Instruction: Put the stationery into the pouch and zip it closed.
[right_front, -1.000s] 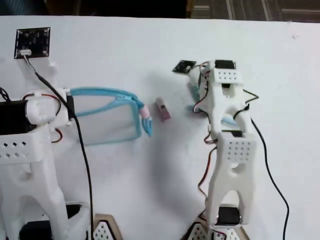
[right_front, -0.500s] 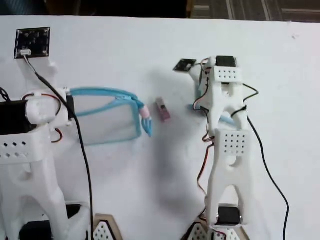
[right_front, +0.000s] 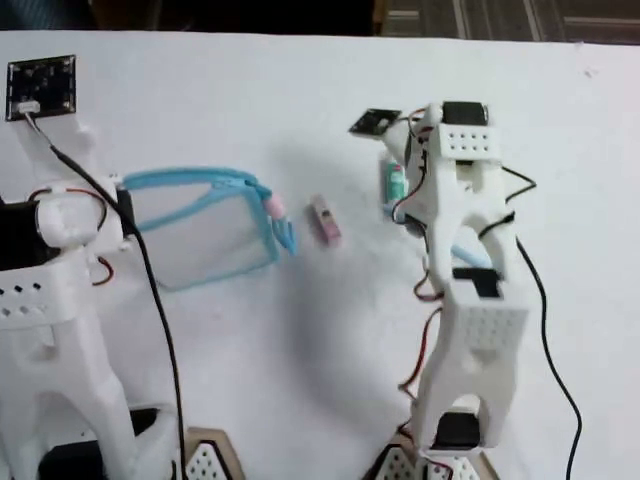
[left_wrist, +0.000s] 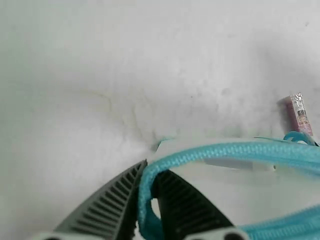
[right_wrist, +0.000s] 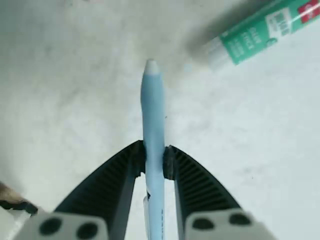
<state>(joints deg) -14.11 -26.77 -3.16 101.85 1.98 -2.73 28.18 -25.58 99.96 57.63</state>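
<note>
Left gripper (left_wrist: 150, 172) was clamped on the blue zipper tape of the pouch (right_front: 200, 240), at the end away from the pink zipper pull (right_front: 272, 207). My read: it was pinning that corner so the pouch couldn't slide and the mouth stayed lifted for loading. The zipper edges looked spread apart, so the pouch was open and not yet zipped. I couldn't make out anything inside through the clear side.

Right gripper (right_wrist: 154, 152) was closed on a light-blue pen (right_wrist: 152, 110), gripped across the barrel with the tip sticking out past the fingers. It hung above the table (right_front: 300, 380). The lengthwise hold probably suits feeding the pen tip-first into the mouth.

The green glue stick (right_front: 396, 182) lay on the table just beside the right arm, near the pen tip but not touching it. A small pink stationery item (right_front: 324, 218) lay between the pouch and the right arm, just beyond the zipper pull.

Judgement: early stage, one item in hand, two loose, zipping still to come.
</note>
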